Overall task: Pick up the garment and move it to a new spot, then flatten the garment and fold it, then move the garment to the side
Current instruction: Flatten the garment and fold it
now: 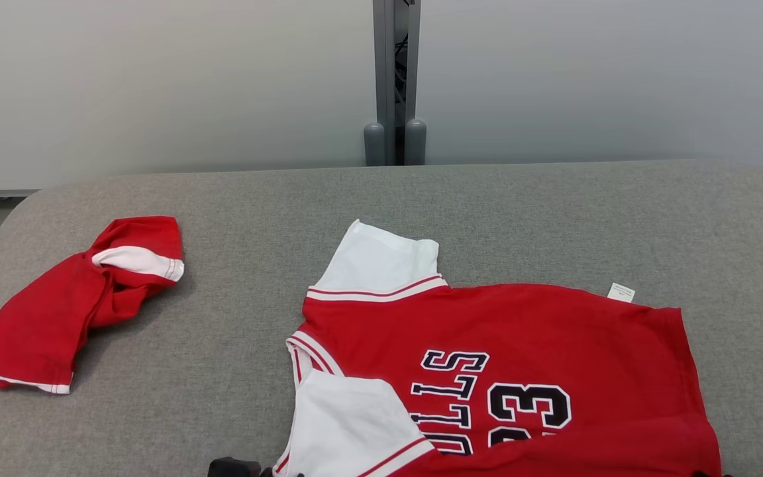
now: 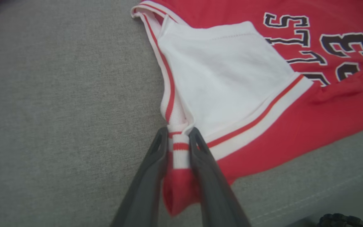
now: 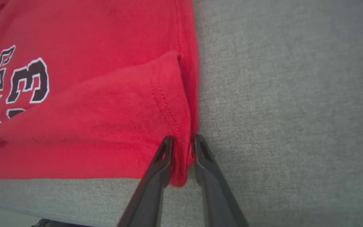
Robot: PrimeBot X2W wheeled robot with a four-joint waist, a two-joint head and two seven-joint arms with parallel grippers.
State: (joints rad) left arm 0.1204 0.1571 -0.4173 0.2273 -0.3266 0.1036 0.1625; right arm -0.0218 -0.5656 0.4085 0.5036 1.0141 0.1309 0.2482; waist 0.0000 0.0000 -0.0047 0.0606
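A red jersey point(image 1: 527, 371) with white sleeves lies spread on a grey padded surface point(image 1: 222, 371), its near edge turned up into a loose fold.

The likely trouble is a skewed fold. If one corner slips out before the other, or bunched cloth snags on a finger as it draws away, the near edge would drag and wrinkle, and the white sleeve lying over the jersey's front could flop open.

A second, crumpled red garment point(image 1: 70, 305) lies well to the jersey's left.

The left gripper point(image 2: 179, 132) is at the jersey's near sleeve-side corner, jaws narrow, with striped trim bunched between and touching both fingers. The right gripper point(image 3: 183, 138) is at the near hem corner, equally narrow around a red fold. Whether either grip is tight or slack is not clear.
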